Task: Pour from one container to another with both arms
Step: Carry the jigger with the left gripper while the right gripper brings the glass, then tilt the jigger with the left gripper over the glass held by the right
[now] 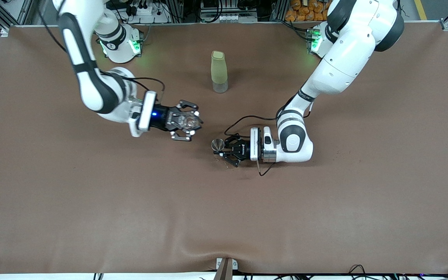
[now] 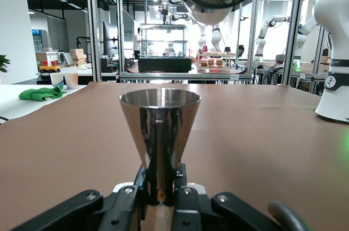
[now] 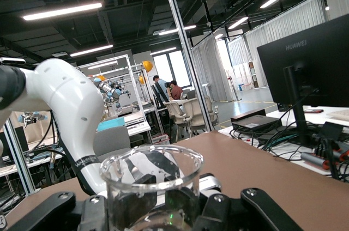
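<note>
Scene: two white robot arms reach over a brown tabletop [image 1: 91,217] toward its middle, one from each end of the edge where their bases stand.

Right gripper [image 1: 187,121]: clamped on a tiny clear glass cup [image 1: 190,121], held in the air over the middle of the tabletop, a little toward the right arm's end. In the right wrist view the cup [image 3: 152,187] stands upright between the black fingers [image 3: 253,212], mouth up. Whether it holds liquid cannot be told.

Why held so: upright keeps any contents inside until the tip; this cup is judged to be the one poured from.

Left gripper [image 1: 227,150]: closed on the narrow waist of a small silvery metal jigger [image 1: 218,144], low over the middle of the tabletop. The left wrist view shows the jigger [image 2: 159,133] upright, its open cone upward, the fingers [image 2: 182,187] pinching the stem below.

Why held so: gripping the waist leaves the upper cup clear to receive, and the mouth faces up as a target.

Relation: glass and jigger are near each other but apart, the glass not yet over the jigger's mouth.

Stage: both vessels gripped, the pour apparently not begun.

Bystander: a tall pale-green bottle [image 1: 219,71] stands alone, nearer the edge with the robot bases, untouched by either arm.
</note>
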You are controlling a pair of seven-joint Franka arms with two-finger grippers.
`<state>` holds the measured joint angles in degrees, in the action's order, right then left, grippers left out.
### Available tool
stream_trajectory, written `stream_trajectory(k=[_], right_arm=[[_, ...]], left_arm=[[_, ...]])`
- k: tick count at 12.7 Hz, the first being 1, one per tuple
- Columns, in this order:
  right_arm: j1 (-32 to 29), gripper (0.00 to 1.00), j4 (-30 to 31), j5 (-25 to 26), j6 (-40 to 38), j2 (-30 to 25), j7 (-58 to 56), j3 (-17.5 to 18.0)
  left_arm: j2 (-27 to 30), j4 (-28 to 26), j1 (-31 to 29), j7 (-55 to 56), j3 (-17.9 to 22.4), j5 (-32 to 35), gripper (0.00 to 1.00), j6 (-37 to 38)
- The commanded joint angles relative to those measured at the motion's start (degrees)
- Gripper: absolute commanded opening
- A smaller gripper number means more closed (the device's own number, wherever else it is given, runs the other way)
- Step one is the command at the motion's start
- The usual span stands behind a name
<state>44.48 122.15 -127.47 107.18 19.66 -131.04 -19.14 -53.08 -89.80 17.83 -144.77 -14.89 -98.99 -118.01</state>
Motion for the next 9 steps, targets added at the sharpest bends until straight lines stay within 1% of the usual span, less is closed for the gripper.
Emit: stream_trajectory(k=[1,4,6,8,9], right_arm=[[2.3,0.00,-4.7,-5.1,-0.2,5.6,-2.2,-0.7],[4.2,0.00,-7.1,-8.3,-0.2,8.8,-2.2,-0.6],[5.2,0.00,-8.4,-10.9,-0.1,10.4,-2.3,0.2],[5.3,0.00,-8.7,-11.4,2.3,10.5,-3.0,1.6],[5.2,0.00,-8.6,-11.4,2.2,10.6,-3.5,1.7]], left_arm=[[-0.5,0.6,0.1,-1.8,-0.2,-2.0,0.00,-0.4],[-0.6,0.6,0.0,-1.8,-0.2,-2.0,0.00,-0.4],[-0.8,0.6,-0.3,-1.7,-0.2,-2.0,0.00,-0.4],[-0.8,0.6,-0.3,-1.6,-0.2,-2.1,0.00,-0.4],[-0.8,0.6,-0.3,-1.7,-0.2,-2.0,0.00,-0.4]])
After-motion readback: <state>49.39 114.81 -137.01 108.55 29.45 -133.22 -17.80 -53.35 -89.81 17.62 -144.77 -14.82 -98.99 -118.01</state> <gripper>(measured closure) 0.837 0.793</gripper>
